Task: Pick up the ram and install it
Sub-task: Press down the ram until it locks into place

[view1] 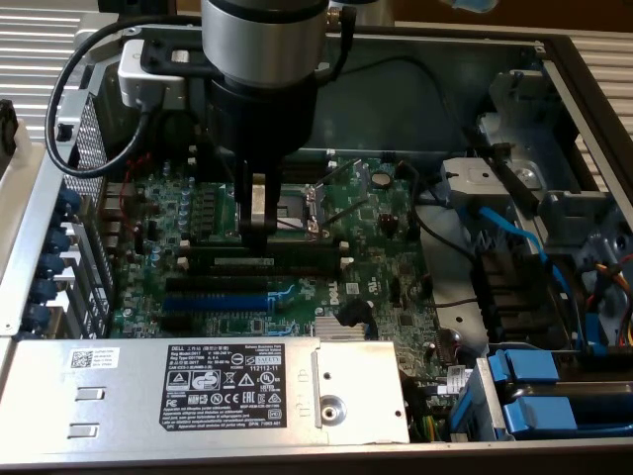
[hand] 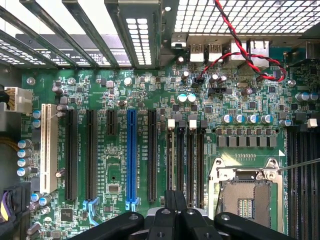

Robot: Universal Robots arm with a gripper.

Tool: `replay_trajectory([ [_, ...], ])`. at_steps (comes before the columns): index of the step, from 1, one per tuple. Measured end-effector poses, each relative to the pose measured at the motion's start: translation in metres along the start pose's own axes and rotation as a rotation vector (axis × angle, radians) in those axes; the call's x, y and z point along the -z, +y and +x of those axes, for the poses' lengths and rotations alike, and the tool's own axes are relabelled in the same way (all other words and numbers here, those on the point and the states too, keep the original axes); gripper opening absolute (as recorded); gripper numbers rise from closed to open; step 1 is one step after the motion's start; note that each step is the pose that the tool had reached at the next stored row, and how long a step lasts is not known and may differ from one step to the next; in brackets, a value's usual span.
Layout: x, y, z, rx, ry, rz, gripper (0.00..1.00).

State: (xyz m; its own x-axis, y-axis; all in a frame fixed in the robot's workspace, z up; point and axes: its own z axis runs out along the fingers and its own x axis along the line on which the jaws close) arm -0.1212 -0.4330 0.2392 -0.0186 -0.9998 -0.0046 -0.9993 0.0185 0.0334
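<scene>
Over the motherboard (view1: 396,259), the hand (view1: 259,240) pinches the ram (view1: 297,262) from above.

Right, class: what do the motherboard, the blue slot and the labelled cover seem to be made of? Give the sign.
Motherboard: likely fibreglass laminate with a glossy green lacquer; fine traces show through.
Blue slot: looks like moulded plastic, with uniform colour and a slight sheen.
Cover: apparently sheet metal, dull grey, with folded edges and punched slots.
</scene>
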Motion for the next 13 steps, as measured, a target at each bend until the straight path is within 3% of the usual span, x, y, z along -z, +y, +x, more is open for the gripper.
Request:
replay_trajectory([
  [13,0.0013,-0.0044,-0.0001,0.006,0.0003,-0.0002,0.11],
])
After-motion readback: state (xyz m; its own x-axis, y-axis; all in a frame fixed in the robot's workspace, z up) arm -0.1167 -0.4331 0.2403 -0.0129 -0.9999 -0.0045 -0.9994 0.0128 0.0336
